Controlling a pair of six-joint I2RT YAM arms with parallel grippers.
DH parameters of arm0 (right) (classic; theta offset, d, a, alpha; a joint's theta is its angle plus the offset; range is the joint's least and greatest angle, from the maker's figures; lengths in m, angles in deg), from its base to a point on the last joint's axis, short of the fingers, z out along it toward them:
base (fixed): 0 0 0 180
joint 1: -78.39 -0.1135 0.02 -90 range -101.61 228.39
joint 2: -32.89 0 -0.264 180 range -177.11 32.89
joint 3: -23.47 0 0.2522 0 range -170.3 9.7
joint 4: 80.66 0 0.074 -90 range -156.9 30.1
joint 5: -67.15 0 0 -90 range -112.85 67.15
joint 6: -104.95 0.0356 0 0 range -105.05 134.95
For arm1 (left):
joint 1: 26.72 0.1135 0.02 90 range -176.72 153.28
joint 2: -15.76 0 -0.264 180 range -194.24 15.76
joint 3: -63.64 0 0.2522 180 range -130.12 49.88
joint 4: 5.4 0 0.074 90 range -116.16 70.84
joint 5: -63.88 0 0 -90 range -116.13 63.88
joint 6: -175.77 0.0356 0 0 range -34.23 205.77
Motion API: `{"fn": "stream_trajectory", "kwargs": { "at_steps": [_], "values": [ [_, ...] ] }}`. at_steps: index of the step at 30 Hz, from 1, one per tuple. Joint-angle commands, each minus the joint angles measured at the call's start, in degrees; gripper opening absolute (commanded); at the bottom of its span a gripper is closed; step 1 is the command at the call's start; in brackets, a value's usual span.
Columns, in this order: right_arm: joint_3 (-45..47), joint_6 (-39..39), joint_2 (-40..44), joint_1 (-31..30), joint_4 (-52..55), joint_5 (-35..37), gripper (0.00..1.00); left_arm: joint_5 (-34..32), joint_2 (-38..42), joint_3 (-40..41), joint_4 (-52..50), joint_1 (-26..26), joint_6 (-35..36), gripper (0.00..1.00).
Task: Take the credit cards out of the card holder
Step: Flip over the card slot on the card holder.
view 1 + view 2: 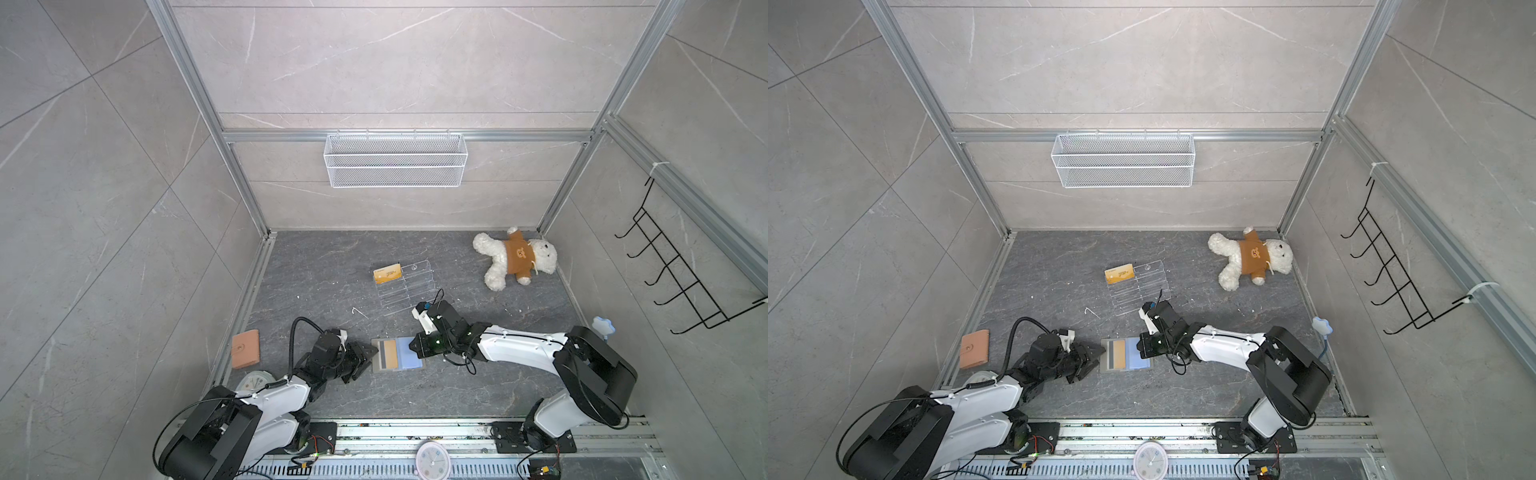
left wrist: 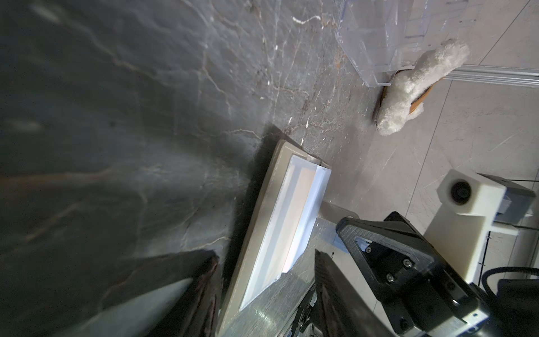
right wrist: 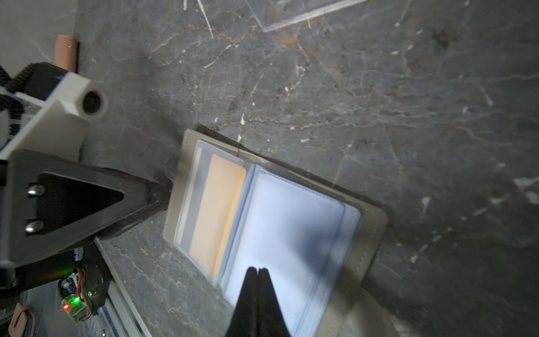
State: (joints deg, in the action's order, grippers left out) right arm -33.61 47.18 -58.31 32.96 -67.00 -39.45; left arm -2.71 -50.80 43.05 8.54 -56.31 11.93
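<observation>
I see a box of pale grey tile walls with a dark grey stone floor (image 1: 415, 395) in the lower half of both top views. My 2 arms reach in from the bottom edge of the frame.

A white wire basket (image 1: 395, 166) hangs on the back wall at centre. A black hook rack (image 1: 673, 282) hangs on the wall at right. A white teddy bear (image 1: 515, 257) in a brown top lies on the floor at upper right.

A clear tiered stand (image 1: 405, 289) sits in the middle of the floor. The card holder (image 1: 407, 359) lies open and flat in the lower middle, between my 2 grippers.

The left gripper (image 1: 368, 361) is at the card holder's left edge. Its jaws are apart, and in the left wrist view that grey edge (image 2: 256, 233) sits between them.

The right gripper (image 3: 258, 272) has its tips pressed tight together over the light blue panel. I cannot tell if they touch it.

A brown wallet (image 1: 246, 349) lies near the left wall. 1 credit card (image 1: 389, 353) is inside the card holder's left half, behind a clear sleeve. The other credit card (image 1: 387, 273) stands on the top left of the clear tiered stand.
</observation>
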Motion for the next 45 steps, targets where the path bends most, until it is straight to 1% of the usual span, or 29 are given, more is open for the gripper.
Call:
{"fn": "stream_trajectory", "kwargs": {
  "at_steps": [1, 6, 8, 11, 12, 15, 20, 23, 28, 37, 38, 40, 42, 45],
  "values": [
    [1.02, 1.17, -2.24, -0.21, 0.12, 2.62, 0.00, 0.90, -2.80, 0.72, 2.62, 0.15, -0.02, 0.51],
    [2.38, 2.00, -4.43, -0.19, 0.34, 5.03, 0.00, 1.01, -3.84, 0.60, 5.66, 0.19, 0.74, 0.47],
    [2.62, 2.39, -5.63, -0.23, 0.10, 4.75, 0.00, 1.10, -3.70, 0.52, 6.06, 0.16, 1.31, 0.45],
    [2.96, 2.58, -6.51, -0.14, 0.06, 4.73, 0.00, 1.44, -4.08, 0.15, 7.76, 0.14, 1.84, 0.44],
    [3.12, 2.58, -6.60, -0.20, 0.06, 4.92, 0.00, 1.60, -4.09, 0.31, 8.74, 0.14, 1.89, 0.42],
    [3.40, 2.49, -6.73, -0.19, 0.45, 5.31, 0.00, 1.59, -3.20, 0.24, 9.90, 0.14, 2.18, 0.31],
    [3.85, 2.49, -6.89, -0.23, 0.49, 5.31, 0.00, 1.54, -0.78, -0.67, 8.22, -0.04, 4.52, 0.18],
    [4.02, 2.50, -7.00, -0.19, 0.49, 5.31, 0.00, 1.95, -0.49, -1.16, 7.46, -0.12, 5.36, 0.15],
    [3.89, 2.49, -6.94, -0.20, 0.46, 4.89, 0.00, 2.42, -1.39, -2.03, 5.62, -0.12, 6.64, 0.14],
    [3.71, 2.14, -6.82, -0.23, 0.86, 4.66, 0.00, 3.20, -4.26, -3.26, 6.35, -0.39, 7.59, 0.16],
    [3.67, 2.14, -6.83, -0.21, 0.87, 4.67, 0.00, 3.22, -4.50, -3.41, 6.16, -0.39, 7.88, 0.15],
    [3.67, 2.05, -6.73, -0.23, 0.88, 4.66, 0.00, 3.26, -4.55, -3.47, 6.11, -0.39, 8.12, 0.06],
    [3.67, 2.06, -6.31, -0.22, 1.03, 4.70, 0.00, 3.17, -3.98, -3.50, 5.73, -0.39, 8.31, 0.00],
    [3.54, 2.06, -4.32, -0.19, 2.71, 6.05, 0.00, 2.44, -1.31, -4.44, 0.95, -0.39, 10.17, 0.00]
  ]
}}
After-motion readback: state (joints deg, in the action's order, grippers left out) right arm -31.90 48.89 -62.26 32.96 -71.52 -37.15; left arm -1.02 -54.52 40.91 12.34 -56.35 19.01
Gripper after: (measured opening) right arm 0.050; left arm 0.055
